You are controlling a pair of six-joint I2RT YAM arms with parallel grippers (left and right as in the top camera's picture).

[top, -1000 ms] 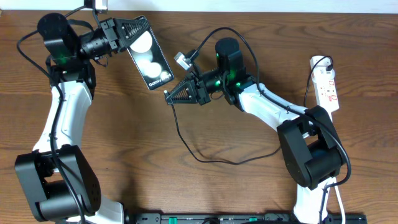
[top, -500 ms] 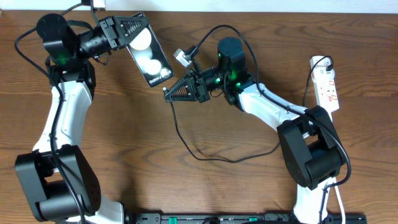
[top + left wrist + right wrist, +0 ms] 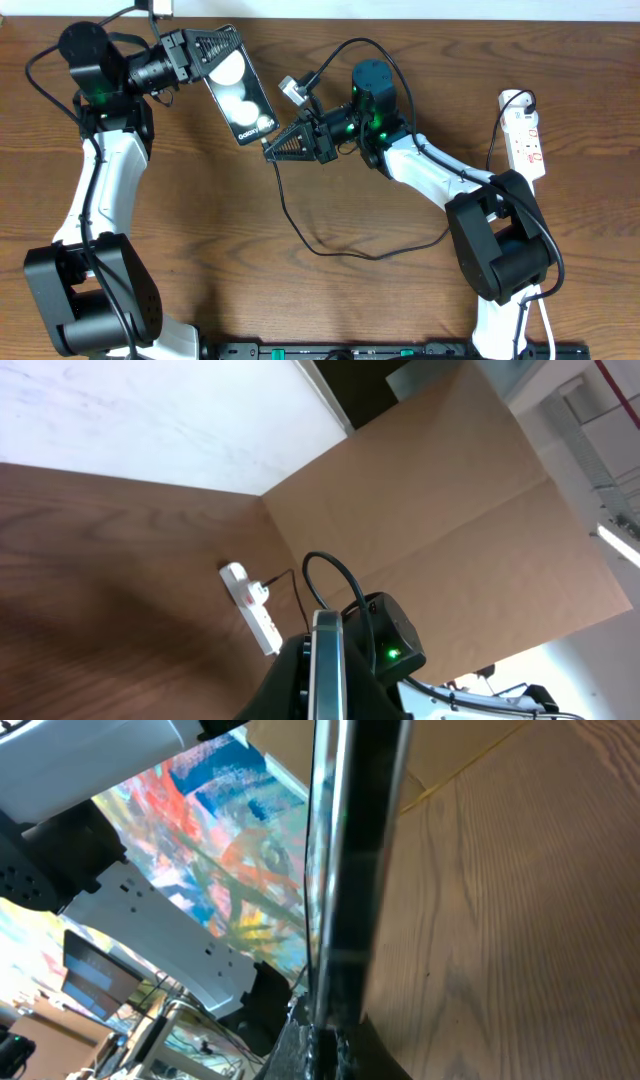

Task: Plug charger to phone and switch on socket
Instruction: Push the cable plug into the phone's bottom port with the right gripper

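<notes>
The phone point(image 3: 243, 96) is black and glossy with round white reflections, and it is held tilted above the table's back left. My left gripper point(image 3: 222, 50) is shut on its upper end. In the left wrist view the phone shows edge-on point(image 3: 327, 665). My right gripper point(image 3: 268, 152) is shut on the charger's plug tip, right at the phone's lower end. The phone's edge fills the right wrist view point(image 3: 350, 870) above the jaws point(image 3: 328, 1055). The thin black charger cable point(image 3: 330, 255) loops over the table. The white socket point(image 3: 526, 130) lies at the far right and also shows in the left wrist view point(image 3: 252, 607).
A small grey camera with a thick black robot cable sits on my right wrist. The charger cable's loop lies across the table's middle. A black rail point(image 3: 380, 351) runs along the front edge. A cardboard wall point(image 3: 440, 510) stands behind the socket.
My right gripper has barely moved, keeping the plug tip at the phone's lower end. The left arm and phone have barely moved.
</notes>
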